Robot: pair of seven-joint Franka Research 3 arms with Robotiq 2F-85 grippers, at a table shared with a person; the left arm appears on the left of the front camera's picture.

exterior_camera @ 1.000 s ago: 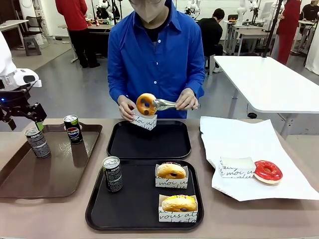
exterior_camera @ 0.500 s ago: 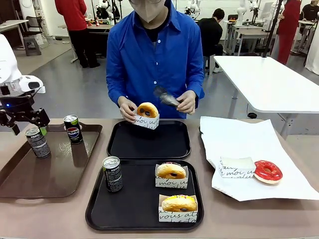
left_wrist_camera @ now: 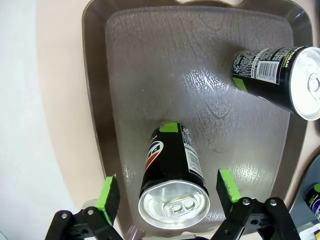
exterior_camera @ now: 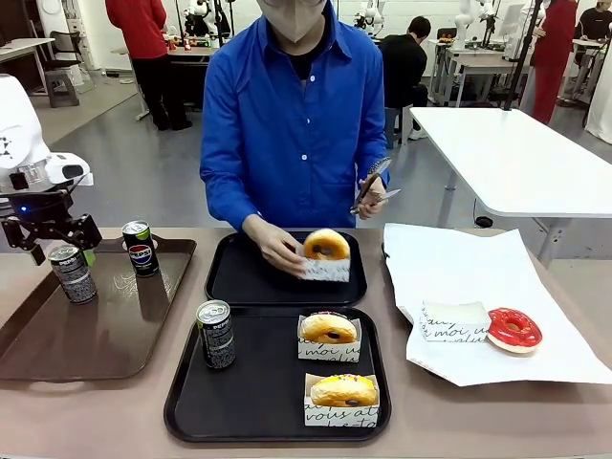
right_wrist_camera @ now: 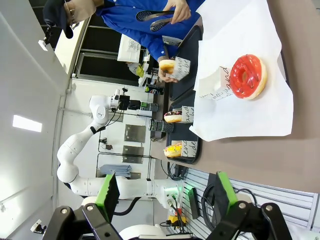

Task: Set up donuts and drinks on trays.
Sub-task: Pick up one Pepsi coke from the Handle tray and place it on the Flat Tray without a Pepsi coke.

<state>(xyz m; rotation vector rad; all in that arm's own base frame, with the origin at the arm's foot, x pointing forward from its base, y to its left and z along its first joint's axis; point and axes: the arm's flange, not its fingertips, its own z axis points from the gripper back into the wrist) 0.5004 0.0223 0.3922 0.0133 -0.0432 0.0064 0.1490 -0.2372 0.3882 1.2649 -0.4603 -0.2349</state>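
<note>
Near black tray (exterior_camera: 182, 402): an upright dark can (exterior_camera: 216, 334), a golden-brown donut (exterior_camera: 328, 329) and a yellow-iced donut (exterior_camera: 344, 390), both sleeved. Far black tray (exterior_camera: 249, 282), just behind: one sleeved donut (exterior_camera: 326, 245). Two more cans (exterior_camera: 73, 273) (exterior_camera: 141, 248) stand left; a red-glazed donut (exterior_camera: 513, 328) lies right.

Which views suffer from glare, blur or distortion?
Front view: sharp, evenly lit; the glossy brown tray mirrors its cans. Left wrist view: bright glare patches on that tray, wide-angle lens makes the two cans splay apart. Right wrist view: rolled sideways, red donut crisp on white paper.
</note>
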